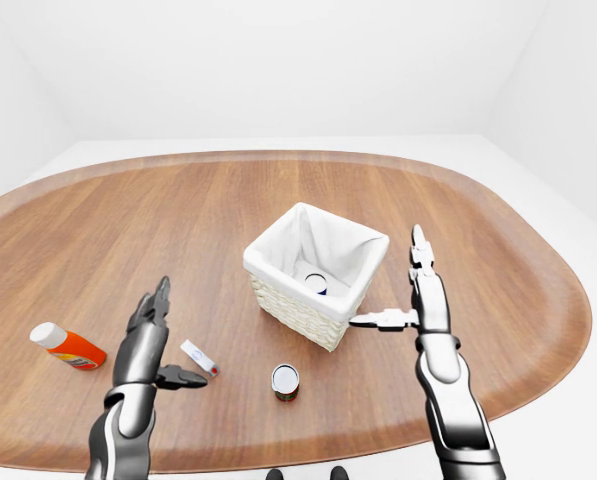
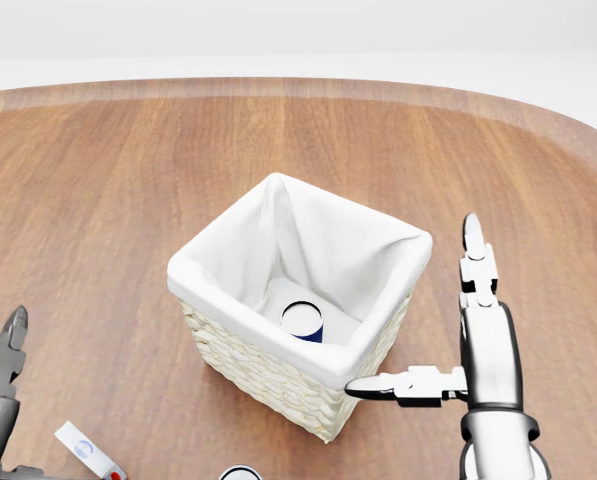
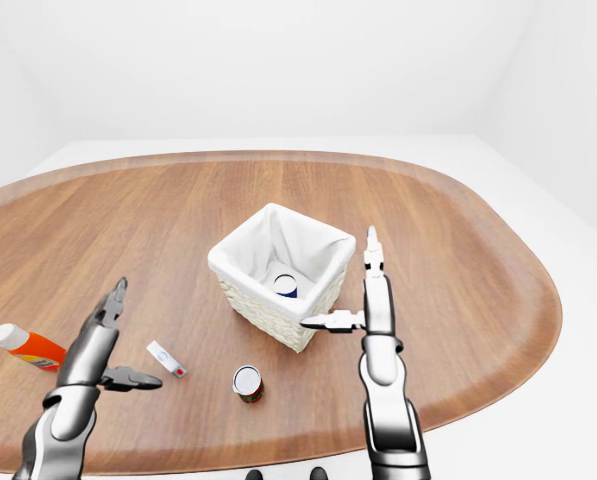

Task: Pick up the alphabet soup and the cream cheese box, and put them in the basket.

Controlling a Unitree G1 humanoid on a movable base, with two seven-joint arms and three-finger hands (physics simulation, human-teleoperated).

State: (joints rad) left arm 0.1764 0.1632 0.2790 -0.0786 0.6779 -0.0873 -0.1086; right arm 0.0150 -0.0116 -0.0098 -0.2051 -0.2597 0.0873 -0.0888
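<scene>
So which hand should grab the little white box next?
Probably the left hand. It hangs open right beside the box, which lies flat on the table. The right hand is by the right side of the basket, where a can already sits.

A bare simulated test room, not a lived-in place: plain white walls (image 1: 278, 60) and a white floor (image 1: 538, 190) surround one large oval wooden desk (image 1: 178, 220). On the desk sit a few grocery-type props, a lined wicker basket (image 1: 313, 275), a small can (image 1: 285, 381) and an orange bottle (image 1: 68, 346).
</scene>
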